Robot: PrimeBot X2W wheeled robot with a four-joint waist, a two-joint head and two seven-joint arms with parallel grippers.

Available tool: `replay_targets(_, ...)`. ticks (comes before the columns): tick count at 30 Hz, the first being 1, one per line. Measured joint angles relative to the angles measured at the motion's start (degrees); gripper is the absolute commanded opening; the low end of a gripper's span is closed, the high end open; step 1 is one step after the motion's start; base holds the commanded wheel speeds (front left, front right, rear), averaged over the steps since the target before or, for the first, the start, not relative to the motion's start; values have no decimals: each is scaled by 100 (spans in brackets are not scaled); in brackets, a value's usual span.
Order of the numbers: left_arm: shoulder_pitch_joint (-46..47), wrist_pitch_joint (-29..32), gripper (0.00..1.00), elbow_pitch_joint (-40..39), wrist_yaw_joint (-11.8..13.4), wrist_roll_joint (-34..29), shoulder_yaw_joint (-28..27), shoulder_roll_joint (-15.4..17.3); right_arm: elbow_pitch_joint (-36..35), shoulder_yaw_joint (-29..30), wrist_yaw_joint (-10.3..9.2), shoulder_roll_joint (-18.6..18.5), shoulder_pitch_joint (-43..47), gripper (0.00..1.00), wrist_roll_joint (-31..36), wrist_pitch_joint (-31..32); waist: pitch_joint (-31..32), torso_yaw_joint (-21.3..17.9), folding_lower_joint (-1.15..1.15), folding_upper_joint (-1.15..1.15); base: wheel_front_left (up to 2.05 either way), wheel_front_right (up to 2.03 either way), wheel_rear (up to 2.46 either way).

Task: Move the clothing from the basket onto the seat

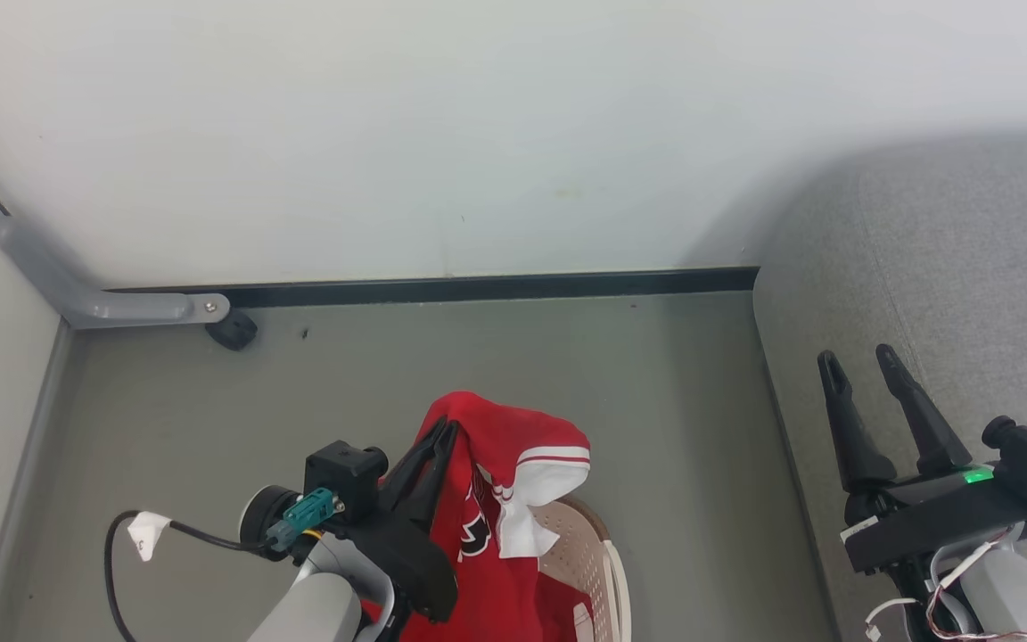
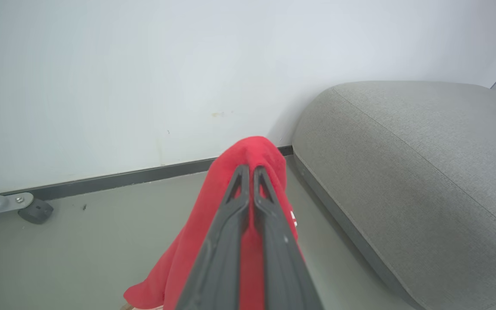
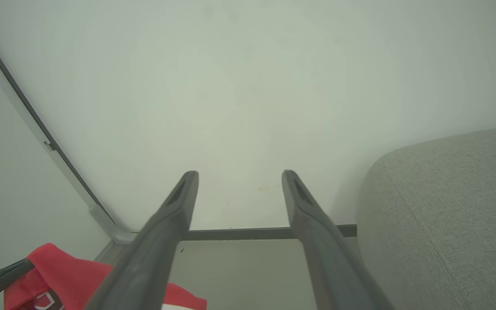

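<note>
1. Red jersey cloth is pinched in our left gripper (image 1: pixel 444 435), whose dark fingers are closed tight on a fold at lower centre of the head view.
2. The clothing (image 1: pixel 513 446) hangs limp, long axis downward, its lower folds reaching the perforated cream basket (image 1: pixel 601 557).
3. Our right gripper (image 1: pixel 856 360) stands wide and empty at lower right.
4. The grey woven seat (image 1: pixel 950 267), rounded and seamed, lies right of the shirt, so we judge the carry goes rightward.

clothing (image 1: pixel 496 428): red, white bands, emblem maybe black | basket (image 1: pixel 589 553): cream | seat (image 1: pixel 950 267): grey
</note>
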State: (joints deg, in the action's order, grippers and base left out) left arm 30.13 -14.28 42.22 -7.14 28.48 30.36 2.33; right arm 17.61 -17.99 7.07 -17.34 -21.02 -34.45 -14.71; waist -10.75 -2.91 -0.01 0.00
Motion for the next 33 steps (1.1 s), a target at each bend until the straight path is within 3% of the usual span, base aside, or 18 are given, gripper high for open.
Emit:
replay_targets(15,-312,-2,0,-1603,0,66,-171,356,-281,-564,0,-47,291,100,-1,1,578,82,0,0,0,0,0)
replay_targets(24,-381,-1,0,-2041,0,11,-10,402,-478,-2046,1,-370,-142,100,127,3,561,56,1,1,0,0,0)
replay_targets(33,-382,118,0,-2210,0,10,179,335,-495,-3002,1,-659,-856,100,163,9,528,188,1,1,0,0,0)
